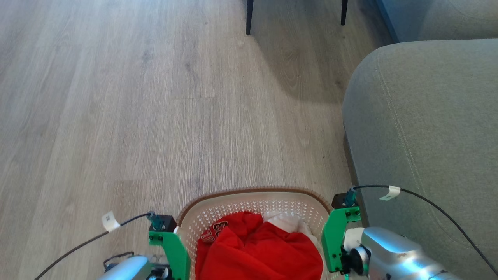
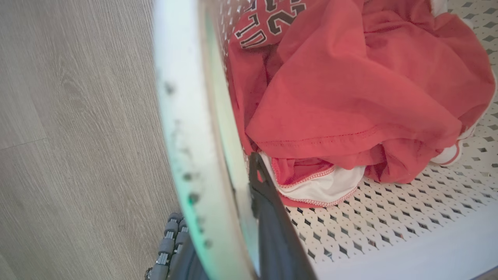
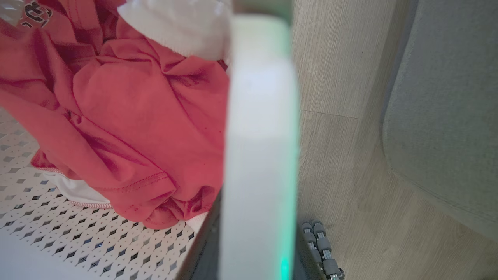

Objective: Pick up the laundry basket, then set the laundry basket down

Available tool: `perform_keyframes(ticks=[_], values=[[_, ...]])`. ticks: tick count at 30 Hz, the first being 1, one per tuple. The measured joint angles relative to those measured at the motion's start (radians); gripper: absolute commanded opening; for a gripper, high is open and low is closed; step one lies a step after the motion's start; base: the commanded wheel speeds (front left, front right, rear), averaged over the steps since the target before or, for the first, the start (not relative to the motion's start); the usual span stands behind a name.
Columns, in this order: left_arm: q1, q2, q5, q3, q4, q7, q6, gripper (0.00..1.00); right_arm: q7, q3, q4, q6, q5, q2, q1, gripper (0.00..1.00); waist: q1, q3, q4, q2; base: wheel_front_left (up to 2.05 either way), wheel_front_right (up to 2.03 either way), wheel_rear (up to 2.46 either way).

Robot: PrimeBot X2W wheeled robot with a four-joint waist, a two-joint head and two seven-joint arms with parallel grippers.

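**Both claws clamped on the basket's sides**

In the head view the laundry basket [image 1: 233, 208] sits at 6 o'clock, low between the two arms. Its brown rim arches toward 12 o'clock over the wood floor [image 1: 155, 116]. A crumpled red garment [image 1: 256, 252] with printed numerals lies in it, with white cloth [image 1: 286, 222] showing at the garment's 1 o'clock side. The left claw [image 2: 216, 186] pinches the basket's left handle [image 2: 183, 116], one dark finger inside against the perforated wall and the other outside. The right claw [image 3: 262, 210] pinches the right handle [image 3: 260, 136] the same way. A grey sofa [image 1: 428, 136] stands at 3 o'clock, just beside the basket. Two dark furniture legs [image 1: 249, 17] stand at 12 o'clock. Whether the basket rests on the floor cannot be told.
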Motion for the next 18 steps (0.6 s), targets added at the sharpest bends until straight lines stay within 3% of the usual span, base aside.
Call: perform_keyframes(ticks=[18], values=[[0.000, 0.002, 0.000, -0.002, -0.002, 0.000, 0.000, 0.00, -0.004, 0.013, 0.002, 0.000, 0.017, 0.000, 0.000, 0.00, 0.0000, 0.001, -0.001, 0.0000, 0.00, 0.00, 0.00]])
